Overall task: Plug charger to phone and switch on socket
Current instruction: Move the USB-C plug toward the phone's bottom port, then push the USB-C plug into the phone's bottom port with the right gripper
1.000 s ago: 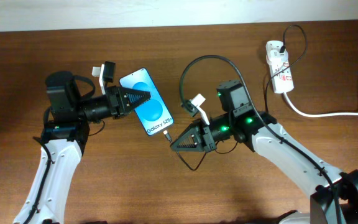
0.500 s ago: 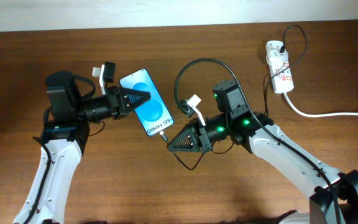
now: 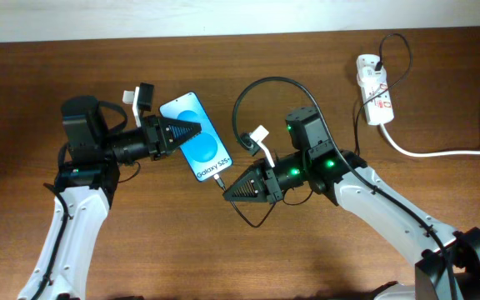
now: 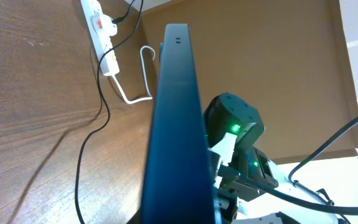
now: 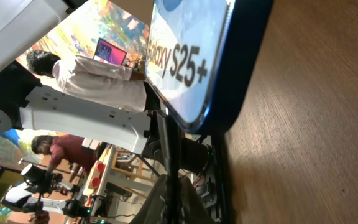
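Seating charger [image 3: 269, 79] tip: phone [image 3: 207, 150] clamped by left gripper [image 3: 192, 132] as brace; right gripper [image 3: 228, 190] pinching charger, seemingly just behind its tip, beside phone's lower edge; line tip square to port, press straight, avoid levering; socket [image 3: 373, 100] well apart, far right.

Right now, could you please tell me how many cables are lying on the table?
2. The thin black charger loops from the socket to the right gripper, beside the phone; the thick white cord runs from the socket to the picture's right edge. None looks hidden.
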Available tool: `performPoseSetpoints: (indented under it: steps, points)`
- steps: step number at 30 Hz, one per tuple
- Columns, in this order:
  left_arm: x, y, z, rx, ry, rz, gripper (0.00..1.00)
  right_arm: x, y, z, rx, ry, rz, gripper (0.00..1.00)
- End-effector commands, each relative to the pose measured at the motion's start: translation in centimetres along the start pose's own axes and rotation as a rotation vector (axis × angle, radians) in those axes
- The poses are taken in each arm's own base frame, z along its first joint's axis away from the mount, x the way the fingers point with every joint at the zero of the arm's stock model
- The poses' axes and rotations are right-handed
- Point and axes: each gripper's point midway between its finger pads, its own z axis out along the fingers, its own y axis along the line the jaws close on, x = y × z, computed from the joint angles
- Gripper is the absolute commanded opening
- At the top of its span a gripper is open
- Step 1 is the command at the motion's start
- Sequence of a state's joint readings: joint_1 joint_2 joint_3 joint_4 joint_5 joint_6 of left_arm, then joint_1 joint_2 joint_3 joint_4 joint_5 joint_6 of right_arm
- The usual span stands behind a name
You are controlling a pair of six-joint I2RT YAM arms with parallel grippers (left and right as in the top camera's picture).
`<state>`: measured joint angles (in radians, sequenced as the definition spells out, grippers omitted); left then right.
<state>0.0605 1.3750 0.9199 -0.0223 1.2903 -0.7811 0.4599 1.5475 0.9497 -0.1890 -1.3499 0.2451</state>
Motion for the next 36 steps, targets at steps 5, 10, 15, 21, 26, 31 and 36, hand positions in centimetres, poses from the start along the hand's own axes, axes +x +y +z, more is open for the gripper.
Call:
performPoseSetpoints:
  steps: [5, 10, 15, 21, 26, 31, 36]
  points:
    - [0.18, -0.82, -0.01, 0.026, 0.020, 0.030, 0.00, -0.33, -0.32, 0.13, 0.019, -0.007, 0.005, 0.04]
    - [0.24, -0.87, -0.01, 0.029, 0.024, 0.029, 0.00, -0.41, -0.29, 0.13, 0.018, -0.009, -0.002, 0.04]
    - [0.31, -0.95, -0.01, 0.033, 0.028, 0.030, 0.00, -0.45, -0.28, 0.13, 0.018, -0.010, -0.006, 0.04]
    - [0.53, -1.12, -0.03, 0.044, 0.040, 0.028, 0.00, -0.45, -0.28, 0.13, 0.018, -0.010, -0.006, 0.04]
    - [0.63, -1.22, -0.05, 0.051, 0.046, 0.028, 0.00, -0.45, -0.29, 0.13, 0.018, -0.010, -0.006, 0.04]
    - [0.87, -1.46, -0.07, 0.064, 0.059, 0.028, 0.00, -0.46, -0.30, 0.12, 0.019, -0.010, -0.006, 0.04]
    - [1.03, -1.64, -0.12, 0.075, 0.069, 0.034, 0.00, -0.45, -0.29, 0.13, 0.019, -0.010, -0.006, 0.04]
